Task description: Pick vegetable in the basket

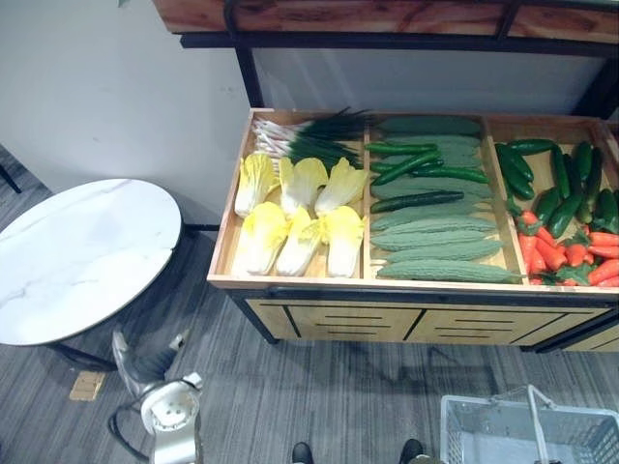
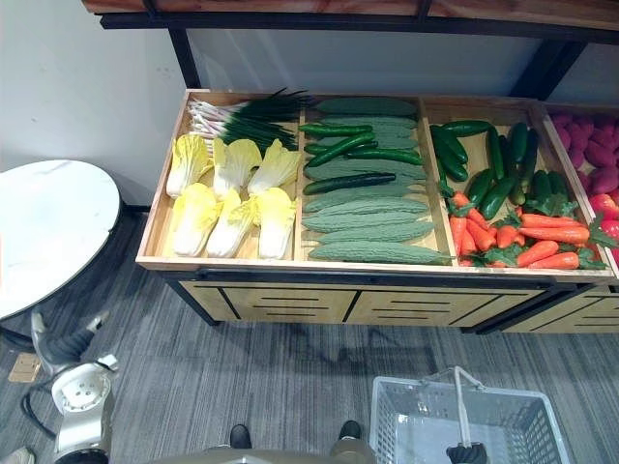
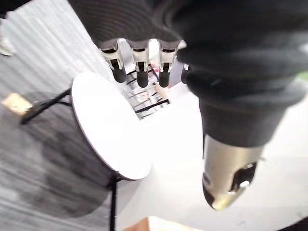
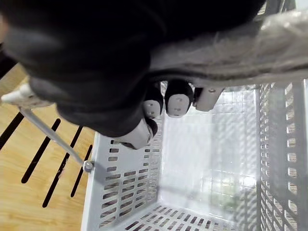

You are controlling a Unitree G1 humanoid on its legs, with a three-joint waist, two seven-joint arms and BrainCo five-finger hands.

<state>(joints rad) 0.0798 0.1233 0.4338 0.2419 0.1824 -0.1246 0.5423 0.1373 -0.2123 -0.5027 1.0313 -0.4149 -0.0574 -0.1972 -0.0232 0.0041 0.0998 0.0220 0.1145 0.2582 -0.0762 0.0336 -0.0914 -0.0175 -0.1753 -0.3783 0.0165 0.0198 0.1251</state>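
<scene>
Hanging at the near right: grey mesh basket (image 2: 406,430), low over the grey carpet floor (image 2: 290,377) and in front of the wooden stand (image 2: 242,264). The right hand (image 4: 175,102) has its fingers (image 4: 153,107) clenched round the basket's handle (image 4: 274,41). In the head views the handle stands up from the rim. The right wrist view shows the basket's slotted wall past the fingers.

Near left: left hand (image 3: 139,65) hangs beside the round white desk (image 1: 77,256). Its fingers are released and straight, grasping nothing, apart from the desk top.

Further off, the stand has open compartments side by side. The vegetables lie in these, not in the basket.

- Left compartment: 6 pale yellow cabbages (image 2: 235,220) in 2 rows of 3. A bundle of spring onions (image 2: 242,114) lies across the far end.
- Middle compartment: pale bumpy gourds (image 2: 372,230) stacked crosswise, with slim dark cucumbers (image 2: 348,182) lying on top of them.
- Right compartment: carrots (image 2: 522,237) at the near end, stubby dark cucumbers (image 2: 498,184) at the far end.
- Next compartment right, at the picture edge: purple roots (image 2: 585,140).
</scene>
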